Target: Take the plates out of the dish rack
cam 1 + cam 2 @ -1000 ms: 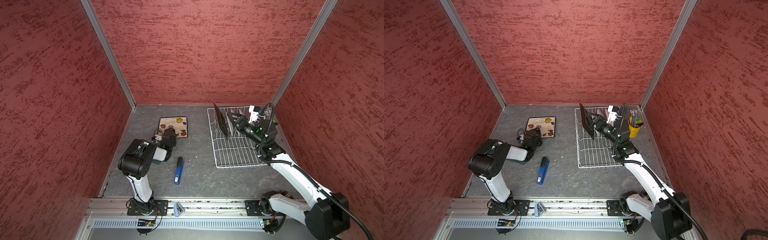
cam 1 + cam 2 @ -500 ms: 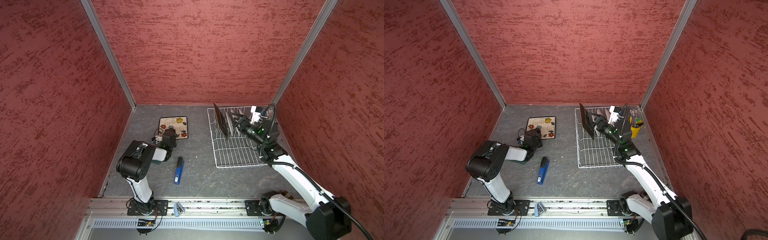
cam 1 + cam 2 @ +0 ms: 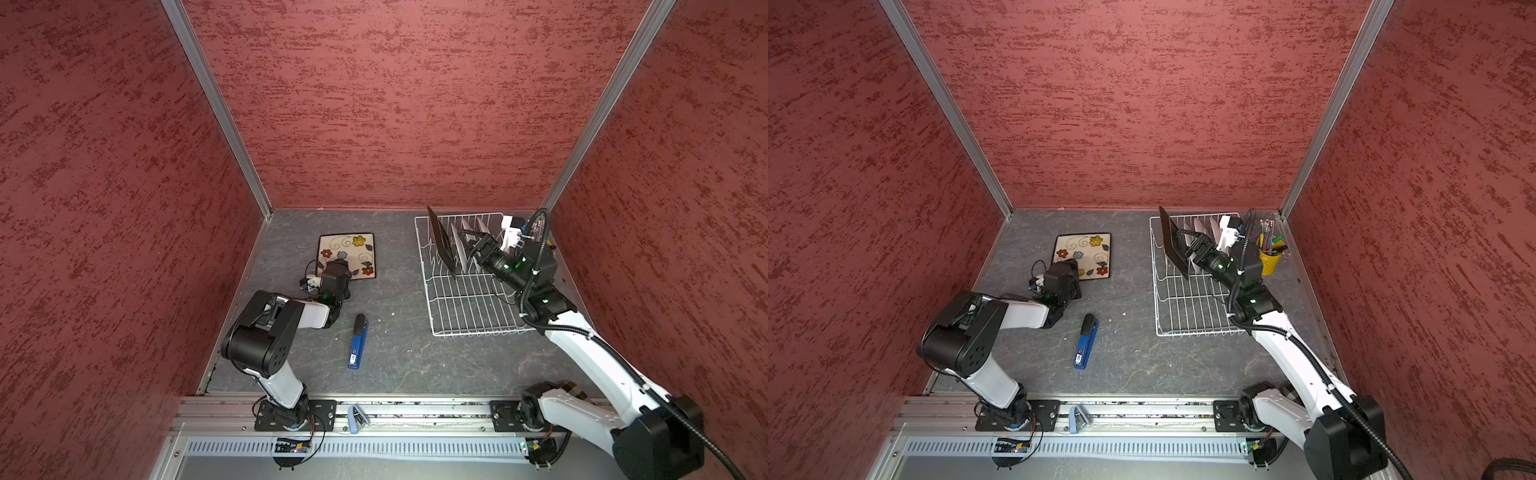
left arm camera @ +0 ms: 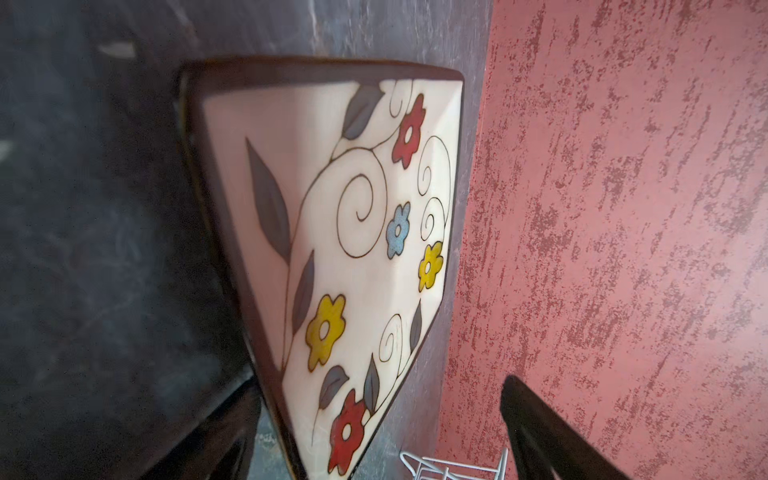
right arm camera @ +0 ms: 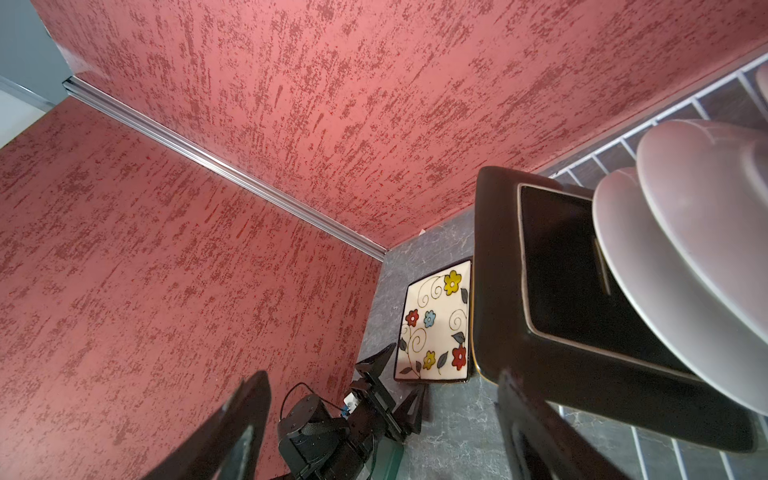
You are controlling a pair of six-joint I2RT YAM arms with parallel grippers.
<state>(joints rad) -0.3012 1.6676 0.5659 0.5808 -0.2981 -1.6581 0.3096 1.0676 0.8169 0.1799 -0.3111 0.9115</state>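
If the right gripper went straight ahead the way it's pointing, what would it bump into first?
Probably the dark-backed square plate standing in the dish rack, just ahead of the open right gripper. Depth is unclear; the white round plates stand close beside.

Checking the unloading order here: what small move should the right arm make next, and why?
Probably shut the right gripper on the dark square plate: its open jaws seem to straddle that plate's edge in the dish rack, and the flowered plate already lies on the table.
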